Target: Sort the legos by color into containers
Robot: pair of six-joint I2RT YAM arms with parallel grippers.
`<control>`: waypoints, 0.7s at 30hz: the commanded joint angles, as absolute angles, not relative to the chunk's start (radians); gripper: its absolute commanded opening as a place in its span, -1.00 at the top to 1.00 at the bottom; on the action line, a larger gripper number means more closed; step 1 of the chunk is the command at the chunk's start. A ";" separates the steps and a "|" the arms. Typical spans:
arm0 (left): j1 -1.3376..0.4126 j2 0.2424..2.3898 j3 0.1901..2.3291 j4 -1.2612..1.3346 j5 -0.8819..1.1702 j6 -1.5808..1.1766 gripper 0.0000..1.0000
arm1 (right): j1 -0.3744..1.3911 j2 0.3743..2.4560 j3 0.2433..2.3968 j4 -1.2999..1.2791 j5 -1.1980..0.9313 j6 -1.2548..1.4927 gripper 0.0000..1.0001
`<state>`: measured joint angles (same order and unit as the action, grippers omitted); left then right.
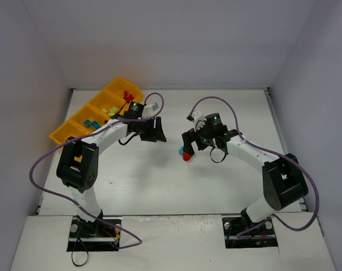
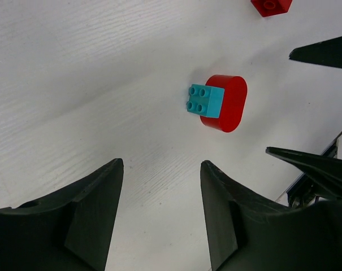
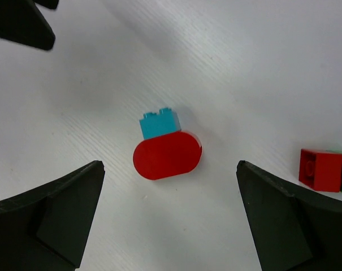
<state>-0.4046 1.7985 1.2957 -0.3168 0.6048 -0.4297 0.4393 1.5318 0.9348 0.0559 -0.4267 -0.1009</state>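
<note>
Red half-round [image 3: 167, 154] + teal brick [image 3: 159, 124] on table [image 1: 159, 186] between arms, touching; possibly clipped together, can't confirm. Light, rigid, slick plastic. Curved ends likely to slip, so pinch flat sides. right gripper [image 3: 169, 168] overhead, jaws wide apart, empty. left gripper [image 2: 160, 165] nearby, part-spread, empty.

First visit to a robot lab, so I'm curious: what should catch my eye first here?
A red rounded piece with a teal brick touching it lies on the white table, under the right tool, whose jaws gape wide. At the far left sits a long orange-yellow tray holding small coloured bricks.
</note>
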 commanded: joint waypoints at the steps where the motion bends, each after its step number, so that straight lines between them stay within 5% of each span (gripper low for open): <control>1: -0.408 1.781 1.376 -0.334 0.601 -0.414 -0.02 | 0.475 1.542 0.951 0.057 -0.402 -0.175 -1.00; 19: -0.402 1.787 1.394 -0.400 0.597 -0.396 -0.02 | 0.558 1.755 1.054 -0.040 -0.272 -0.290 -1.00; 21: -0.403 1.792 1.396 -0.400 0.600 -0.396 -0.02 | 0.563 1.758 1.048 -0.038 -0.264 -0.296 -0.87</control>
<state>-0.4046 1.8088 1.3464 -0.4072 0.5976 -0.4183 0.5518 1.7683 1.0126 -0.0395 -0.2928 -0.2695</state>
